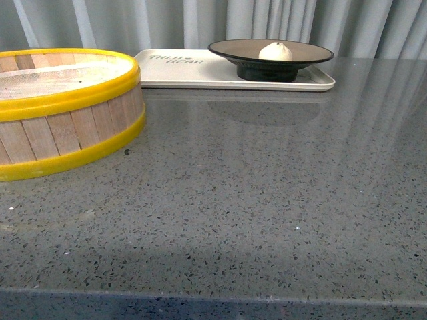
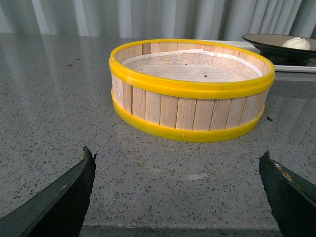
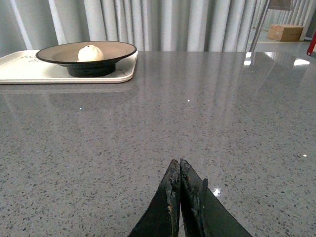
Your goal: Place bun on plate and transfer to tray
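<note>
The bun (image 1: 275, 51) was seen resting inside the plate (image 1: 313, 51), a little off its middle, and the plate was seen standing on the tray (image 1: 180, 75) toward the tray's right end, near the far edge of the table (image 1: 267, 220); both placements were therefore judged done, so that the step in hand was taken to be only a clean withdrawal and rest. The left gripper (image 2: 177, 197) was held low over the table near its front edge with the fingers (image 2: 64, 197) spread wide and nothing between them; the right gripper (image 3: 179, 197) was held with its fingers (image 3: 170, 202) pressed together and empty, well apart from the tray. For the step to be done well, it was judged that the arms should be kept low and drawn back toward the front edge, away from the plate's overhanging black rim, so that the soft bun would not be jolted. The steamer basket (image 1: 67, 113) was set at the left side of the table, just beside the tray's left end, and sat directly ahead of the left gripper; room there was judged tight. The middle and right of the table were seen bare; the tray lay close to the far edge, where a nudge was judged risky.
</note>
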Controlling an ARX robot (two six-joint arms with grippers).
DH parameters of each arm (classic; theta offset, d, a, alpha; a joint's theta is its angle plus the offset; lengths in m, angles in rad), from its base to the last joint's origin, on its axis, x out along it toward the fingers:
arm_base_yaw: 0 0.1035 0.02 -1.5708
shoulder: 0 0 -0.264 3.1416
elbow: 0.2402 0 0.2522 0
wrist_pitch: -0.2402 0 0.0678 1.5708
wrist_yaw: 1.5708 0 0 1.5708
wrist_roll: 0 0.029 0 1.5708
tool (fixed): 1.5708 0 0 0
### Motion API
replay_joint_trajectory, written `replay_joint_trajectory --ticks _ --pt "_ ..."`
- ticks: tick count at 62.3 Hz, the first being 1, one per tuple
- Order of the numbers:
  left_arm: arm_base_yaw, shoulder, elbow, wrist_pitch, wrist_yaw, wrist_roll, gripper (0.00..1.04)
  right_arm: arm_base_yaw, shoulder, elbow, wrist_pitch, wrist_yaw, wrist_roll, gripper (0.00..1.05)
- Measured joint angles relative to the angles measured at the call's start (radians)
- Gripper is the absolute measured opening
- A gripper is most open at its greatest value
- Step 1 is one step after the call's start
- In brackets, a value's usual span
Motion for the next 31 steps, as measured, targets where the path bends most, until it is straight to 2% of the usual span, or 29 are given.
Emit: replay_joint_trajectory --ticks 31 --pt "0.000 0.000 0.000 0.000 0.000 0.000 0.98 0.001 -0.151 -0.057 -0.084 0.000 0.000 0.02"
